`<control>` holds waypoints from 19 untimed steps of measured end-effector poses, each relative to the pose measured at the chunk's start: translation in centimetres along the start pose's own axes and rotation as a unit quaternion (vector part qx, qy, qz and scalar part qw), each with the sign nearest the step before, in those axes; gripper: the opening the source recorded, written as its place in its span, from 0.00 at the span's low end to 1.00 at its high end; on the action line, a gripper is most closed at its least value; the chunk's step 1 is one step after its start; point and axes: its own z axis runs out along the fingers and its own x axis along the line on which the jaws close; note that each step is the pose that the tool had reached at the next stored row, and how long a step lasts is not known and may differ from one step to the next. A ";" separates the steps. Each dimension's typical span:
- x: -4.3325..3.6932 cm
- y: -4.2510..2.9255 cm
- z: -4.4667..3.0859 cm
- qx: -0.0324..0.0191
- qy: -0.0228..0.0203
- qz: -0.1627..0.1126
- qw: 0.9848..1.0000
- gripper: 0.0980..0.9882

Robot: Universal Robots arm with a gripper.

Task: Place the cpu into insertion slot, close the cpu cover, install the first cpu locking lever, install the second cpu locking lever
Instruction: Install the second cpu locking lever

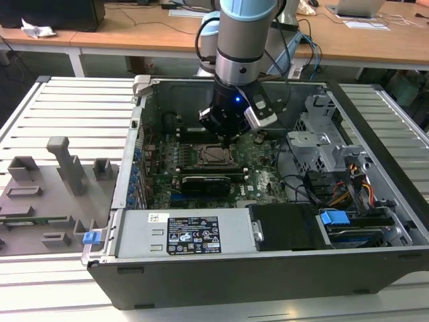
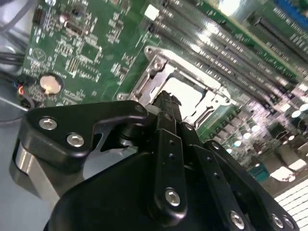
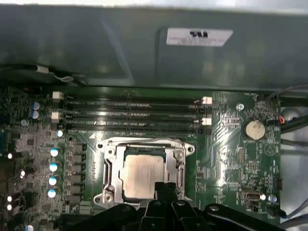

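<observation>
The black gripper (image 3: 165, 188), fingers pressed together, is beside the silvery square cpu (image 3: 142, 175), at the edge of its thin metal cpu cover (image 3: 144, 144); push gently, straight down.

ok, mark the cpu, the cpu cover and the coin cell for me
cpu (image 3: 142, 176): first wrist view, middle of its silvery top.
cpu cover (image 3: 111, 169): first wrist view, the frame's side bar beside the chip.
coin cell (image 3: 253, 129): first wrist view, centre of the round battery on the green board.

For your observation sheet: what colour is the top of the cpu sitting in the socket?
Pale silvery-grey, a dull metallic top on the cpu, seen best in the first wrist view.
</observation>
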 end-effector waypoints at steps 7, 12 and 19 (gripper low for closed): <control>0.08 -2.30 0.01 -0.001 0.001 0.000 1.000 0.01; 0.82 -2.70 -0.02 0.000 0.001 0.000 1.000 0.01; 2.91 -3.18 -0.03 -0.001 0.001 -0.001 1.000 0.01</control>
